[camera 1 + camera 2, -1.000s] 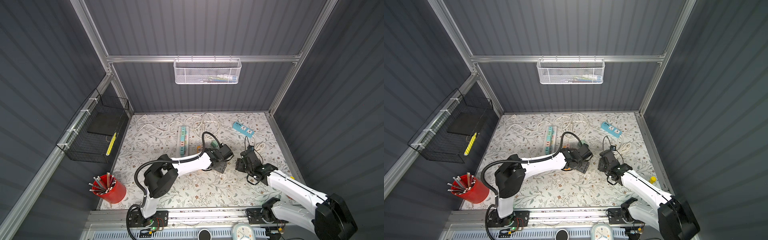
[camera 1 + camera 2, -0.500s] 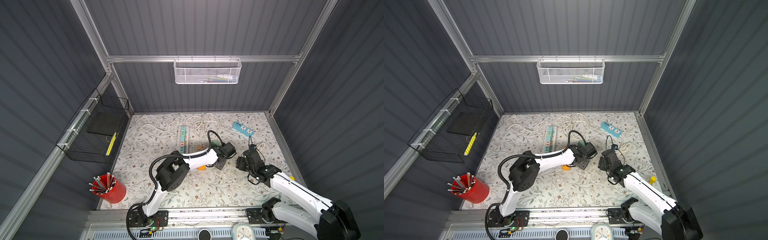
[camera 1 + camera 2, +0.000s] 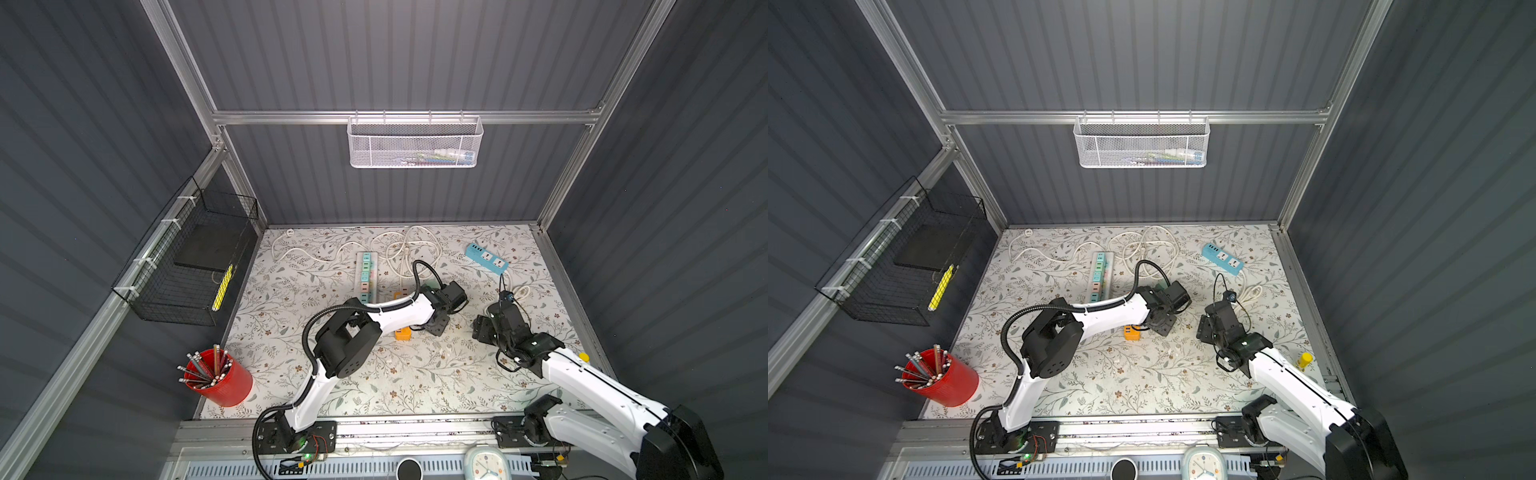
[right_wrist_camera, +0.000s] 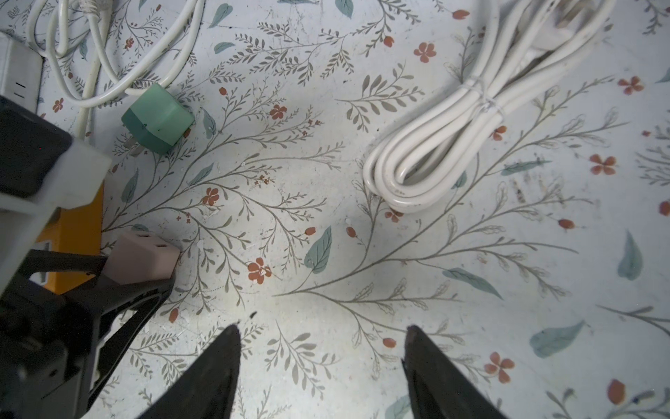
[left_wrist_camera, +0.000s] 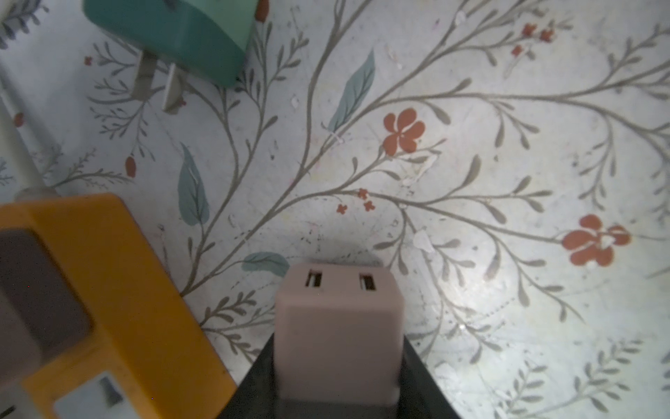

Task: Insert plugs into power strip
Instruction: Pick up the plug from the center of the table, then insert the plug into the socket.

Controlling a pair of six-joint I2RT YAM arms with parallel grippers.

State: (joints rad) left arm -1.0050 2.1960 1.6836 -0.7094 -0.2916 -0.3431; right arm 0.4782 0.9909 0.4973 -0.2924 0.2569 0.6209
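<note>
You won't find the pink plug [image 5: 338, 308] in the top views: the left arm's wrist covers it, and its prongs are buried between the fingers. Your left gripper [image 5: 338, 342] is clamped on it beside the orange strip [image 5: 108, 283]; it's a pale cube with two slots facing out. The teal plug [image 4: 157, 118] lies on the floral mat [image 4: 471, 272] nearby, prongs showing, cropped in the left wrist view. The right gripper [image 4: 321, 348] is spread and empty.

Left hand [image 3: 435, 328] is clamped tight (arm stretched well forward), right hand [image 4: 322, 333] hangs low, spread wide.
</note>
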